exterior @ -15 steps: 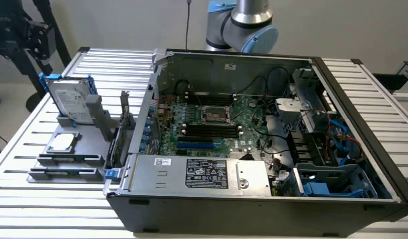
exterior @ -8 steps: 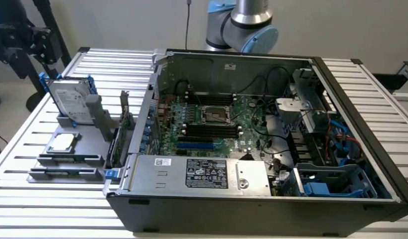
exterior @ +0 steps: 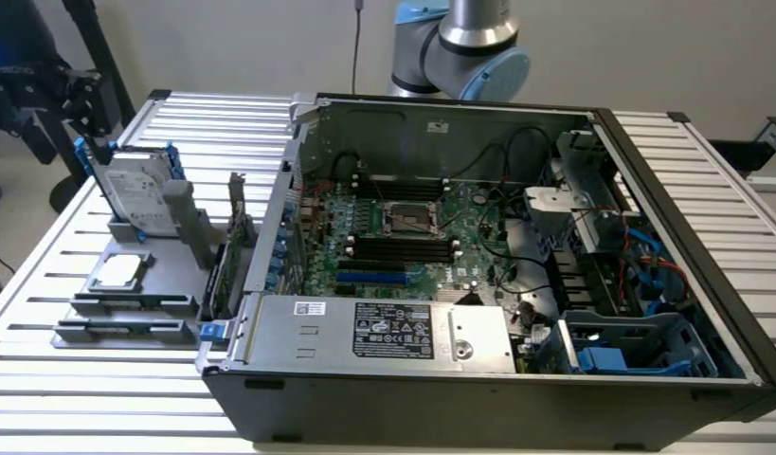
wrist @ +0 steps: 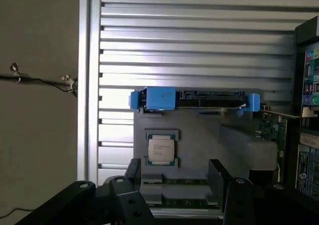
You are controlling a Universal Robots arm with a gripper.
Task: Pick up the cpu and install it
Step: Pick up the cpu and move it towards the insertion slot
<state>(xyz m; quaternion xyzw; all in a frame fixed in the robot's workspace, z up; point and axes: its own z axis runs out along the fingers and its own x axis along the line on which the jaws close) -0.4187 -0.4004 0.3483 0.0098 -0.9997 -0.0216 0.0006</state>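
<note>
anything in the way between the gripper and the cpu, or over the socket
Nothing visible. The cpu lies uncovered on its gray holder, and open air separates it from the gripper. The hard drive stands beside it, apart. The computer case is open, and nothing lies over the motherboard socket.

I see a big open computer case point(exterior: 489, 408) on the slatted metal surface point(exterior: 59, 379). Its green motherboard point(exterior: 470, 227) lies inside. Beside the case, a hard drive point(exterior: 135, 194) in a blue frame stands up in a gray holder point(exterior: 116, 334).
</note>
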